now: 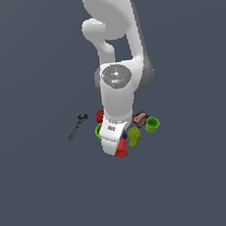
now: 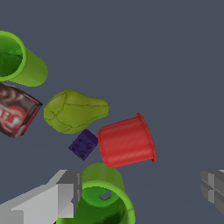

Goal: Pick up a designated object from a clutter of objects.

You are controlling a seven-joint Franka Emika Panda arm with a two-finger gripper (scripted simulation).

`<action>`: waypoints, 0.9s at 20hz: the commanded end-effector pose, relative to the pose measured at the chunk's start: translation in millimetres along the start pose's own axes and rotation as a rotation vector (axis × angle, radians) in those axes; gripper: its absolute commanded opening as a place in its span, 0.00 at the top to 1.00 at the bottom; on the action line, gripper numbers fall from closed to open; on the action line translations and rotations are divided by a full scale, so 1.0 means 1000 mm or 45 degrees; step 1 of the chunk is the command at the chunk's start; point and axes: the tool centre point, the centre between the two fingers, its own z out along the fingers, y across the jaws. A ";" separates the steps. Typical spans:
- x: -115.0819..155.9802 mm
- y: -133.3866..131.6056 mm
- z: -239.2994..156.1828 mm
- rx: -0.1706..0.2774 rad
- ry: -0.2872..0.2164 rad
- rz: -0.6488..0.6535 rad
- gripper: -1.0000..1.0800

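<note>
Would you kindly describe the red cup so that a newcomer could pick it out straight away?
Start at the cluster of small things under the arm's wrist and find the yellow-green pear. Beside its narrow end lies the red cup, tipped on its side, with a small purple block at its base. It is the only red cup; the other two cups are green.

You see a plain, glossy red tapered cup (image 2: 127, 141) with no markings, lying beside a small dark purple block (image 2: 83, 144) dotted with darker studs. The pear-shaped piece (image 2: 74, 111) is yellow-green, crossed by thin dark crack-like lines. Both open cups (image 2: 19, 61) (image 2: 103, 199) are bright green, darker inside. The brown packet (image 2: 15, 111) carries a red and white label. The fingers (image 2: 57, 194) are light grey, the arm (image 1: 118, 92) white, the wrench (image 1: 77, 128) dark grey, and the worktop (image 2: 166, 52) flat slate blue-grey.
</note>
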 end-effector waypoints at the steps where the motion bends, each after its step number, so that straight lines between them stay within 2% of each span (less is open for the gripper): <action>1: 0.000 0.001 0.011 0.001 0.000 -0.085 0.04; 10: -0.001 0.001 0.037 0.006 0.003 -0.297 0.04; 18: -0.001 0.001 0.046 0.008 0.005 -0.366 0.04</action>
